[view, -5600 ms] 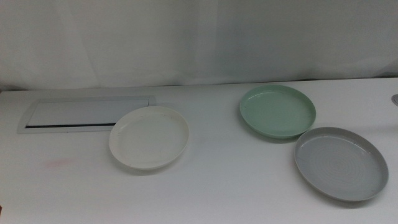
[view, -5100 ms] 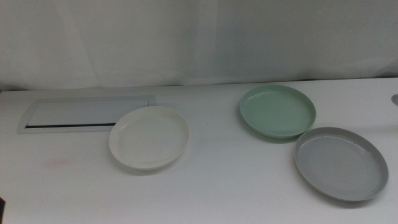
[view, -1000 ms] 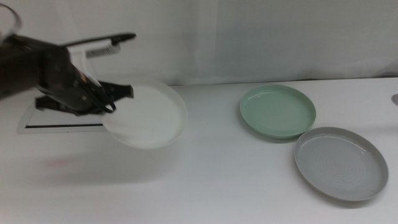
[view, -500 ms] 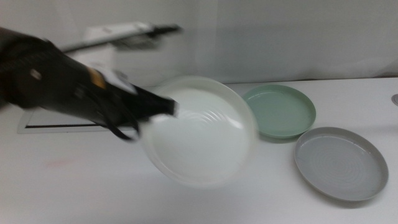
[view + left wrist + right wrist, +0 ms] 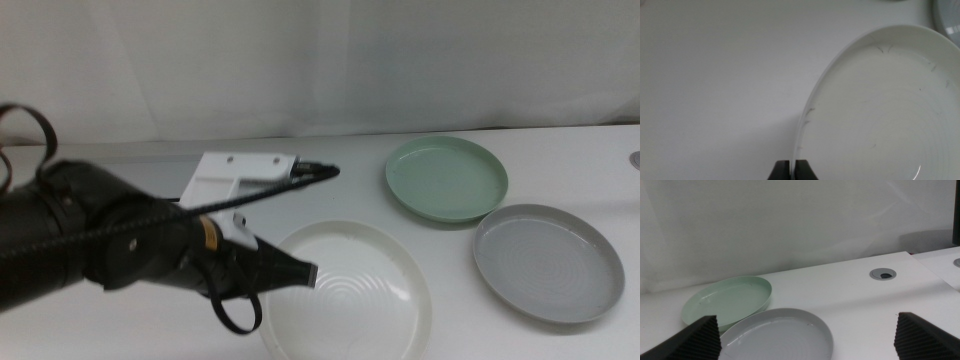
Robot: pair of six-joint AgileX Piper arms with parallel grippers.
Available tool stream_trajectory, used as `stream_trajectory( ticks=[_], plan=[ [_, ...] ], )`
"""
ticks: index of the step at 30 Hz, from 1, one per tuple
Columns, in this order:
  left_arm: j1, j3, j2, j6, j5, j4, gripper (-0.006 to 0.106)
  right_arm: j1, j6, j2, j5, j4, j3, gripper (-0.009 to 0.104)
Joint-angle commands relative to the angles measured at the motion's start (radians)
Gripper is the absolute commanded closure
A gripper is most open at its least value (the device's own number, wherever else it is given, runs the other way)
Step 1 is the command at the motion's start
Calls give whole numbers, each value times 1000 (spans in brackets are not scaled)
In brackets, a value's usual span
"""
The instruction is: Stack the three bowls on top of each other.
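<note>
My left gripper (image 5: 300,272) is shut on the rim of the white bowl (image 5: 350,295), which hangs near the table's front centre; in the left wrist view the jaws (image 5: 792,169) pinch the white bowl's (image 5: 880,110) edge. The mint green bowl (image 5: 446,178) rests at the back right, and the grey bowl (image 5: 548,262) lies just in front of it to the right. The right wrist view shows the green bowl (image 5: 727,302) and grey bowl (image 5: 777,339) ahead of my right gripper (image 5: 810,340), which stands open and holds nothing, off to the right of the table.
The left arm (image 5: 90,250) covers most of the flat white panel (image 5: 240,172) at the back left. A round grey grommet (image 5: 884,274) sits in the tabletop at the far right edge. A white curtain backs the table.
The left arm came in, gripped the white bowl at its rim, lifted it and carried it rightward and toward the front. The green and grey bowls stayed put.
</note>
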Motion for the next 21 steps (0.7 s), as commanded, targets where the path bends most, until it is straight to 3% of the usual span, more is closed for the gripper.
stream_trajectory(
  ticks=[1, 21],
  plan=[
    [-10, 41, -1, -17, -71, -14, 103, 4, -3, -32, -13, -2, 39, 1],
    [-10, 78, 236, -26, -205, -14, 103, 4, -3, -32, -14, -2, 39, 1]
  ],
)
